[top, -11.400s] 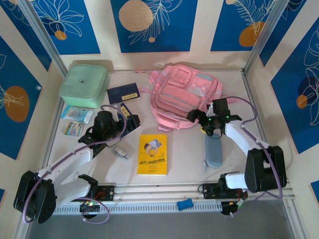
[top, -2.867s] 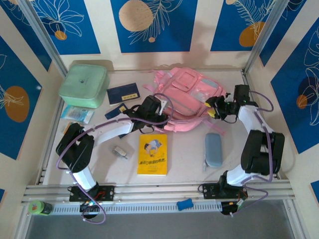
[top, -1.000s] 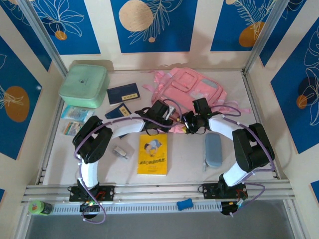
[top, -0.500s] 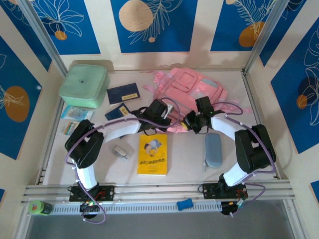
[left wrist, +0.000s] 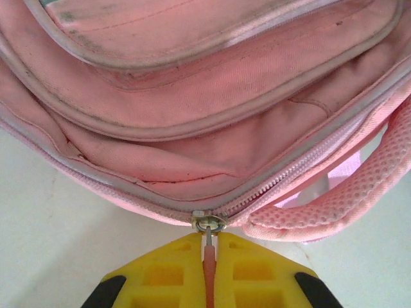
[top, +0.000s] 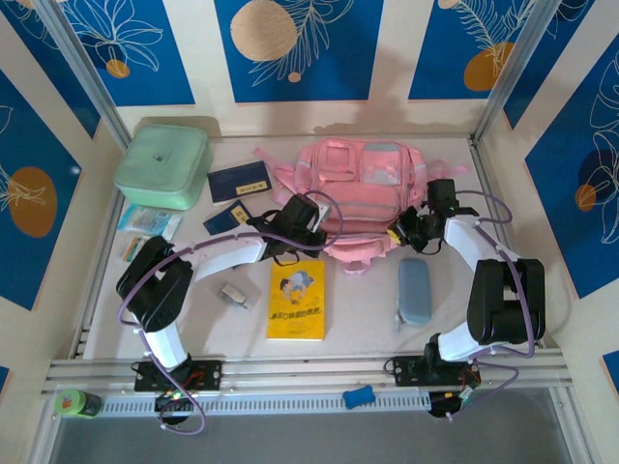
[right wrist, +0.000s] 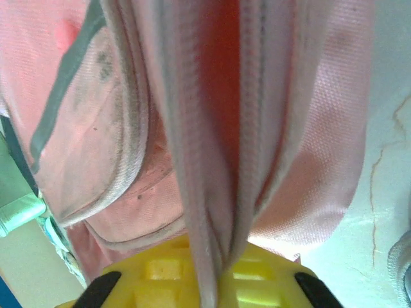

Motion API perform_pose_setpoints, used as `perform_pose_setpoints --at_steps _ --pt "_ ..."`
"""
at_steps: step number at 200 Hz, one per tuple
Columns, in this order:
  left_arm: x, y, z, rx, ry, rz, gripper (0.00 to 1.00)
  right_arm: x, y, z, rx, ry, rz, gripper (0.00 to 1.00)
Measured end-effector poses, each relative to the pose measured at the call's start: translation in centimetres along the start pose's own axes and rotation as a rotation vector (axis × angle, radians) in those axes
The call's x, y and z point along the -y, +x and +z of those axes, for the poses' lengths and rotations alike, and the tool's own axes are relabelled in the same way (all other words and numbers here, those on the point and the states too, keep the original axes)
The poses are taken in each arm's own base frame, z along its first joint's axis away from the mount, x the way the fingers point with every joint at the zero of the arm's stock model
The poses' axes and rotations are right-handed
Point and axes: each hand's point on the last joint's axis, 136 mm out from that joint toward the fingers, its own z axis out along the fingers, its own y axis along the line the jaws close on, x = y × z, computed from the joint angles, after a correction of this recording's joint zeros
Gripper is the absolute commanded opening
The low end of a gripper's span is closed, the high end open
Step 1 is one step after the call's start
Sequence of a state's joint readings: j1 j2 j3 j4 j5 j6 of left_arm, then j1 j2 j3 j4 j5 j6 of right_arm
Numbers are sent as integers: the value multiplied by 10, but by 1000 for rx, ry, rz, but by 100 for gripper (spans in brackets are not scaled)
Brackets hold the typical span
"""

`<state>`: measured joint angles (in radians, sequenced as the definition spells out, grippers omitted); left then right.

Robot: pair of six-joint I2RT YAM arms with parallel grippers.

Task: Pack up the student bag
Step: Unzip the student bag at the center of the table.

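While the left jaws are clamping the zipper pull (left wrist: pixel 209 252) on the backpack (top: pixel 360 193), the right jaws are pinching its fabric; unzipping is likely needing a steady pull.

My pincer (right wrist: pixel 212 282) pinches a ribbed pink band (right wrist: pixel 192 160) of the pink backpack (right wrist: pixel 96 128), which runs down between my yellow fingers (right wrist: pixel 160 273), with the bag's body bulging left and the white table (right wrist: pixel 388 96) to the right.
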<state>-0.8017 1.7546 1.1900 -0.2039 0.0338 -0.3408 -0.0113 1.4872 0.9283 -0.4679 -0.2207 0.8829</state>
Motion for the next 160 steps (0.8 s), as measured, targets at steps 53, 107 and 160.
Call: perform_pose_setpoints --at_steps 53,107,160 --pt "1 -1 0 2 2 -34 0 -26 38 -19 -35 -105 -80 67" --pt "3 -3 -1 6 7 -44 0 -46 103 6 -180 -81 -4 69" --pt "4 -4 -1 6 16 -44 0 -45 92 48 -173 31 114 52"
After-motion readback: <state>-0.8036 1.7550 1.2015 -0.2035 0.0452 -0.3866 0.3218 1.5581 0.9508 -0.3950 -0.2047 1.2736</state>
